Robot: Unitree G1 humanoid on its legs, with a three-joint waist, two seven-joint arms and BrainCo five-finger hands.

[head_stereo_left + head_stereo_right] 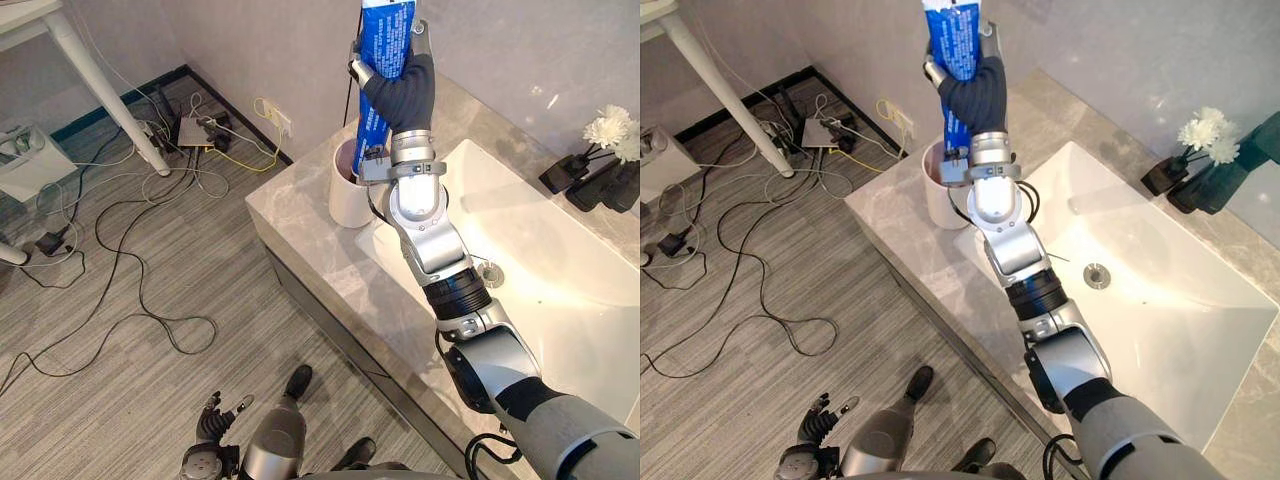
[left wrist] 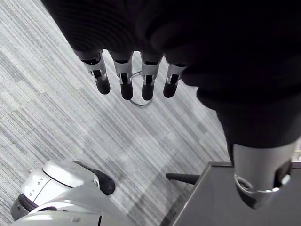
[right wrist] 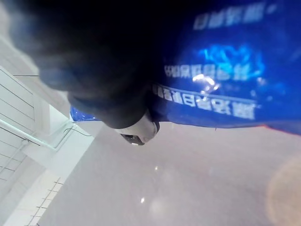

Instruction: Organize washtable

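Holding the blue tube [image 1: 388, 35] in curled fingers, the right hand [image 1: 405, 95] has it right over the white cup [image 1: 345, 205] on the worktop [image 1: 290, 218], next to the sink [image 1: 560, 270]. To do this well, I think it should go straight down and let go only once the tube sits inside (the left hand [image 2: 146, 70] hangs loose near the floor [image 2: 70, 141]). The tube stands almost straight up, leaning a little, narrow end down at the cup's mouth.

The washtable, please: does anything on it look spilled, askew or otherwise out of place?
Nothing looks spilled or damaged. The one thing not put away is the blue toothpaste tube, held upright in the right hand over the white cup.
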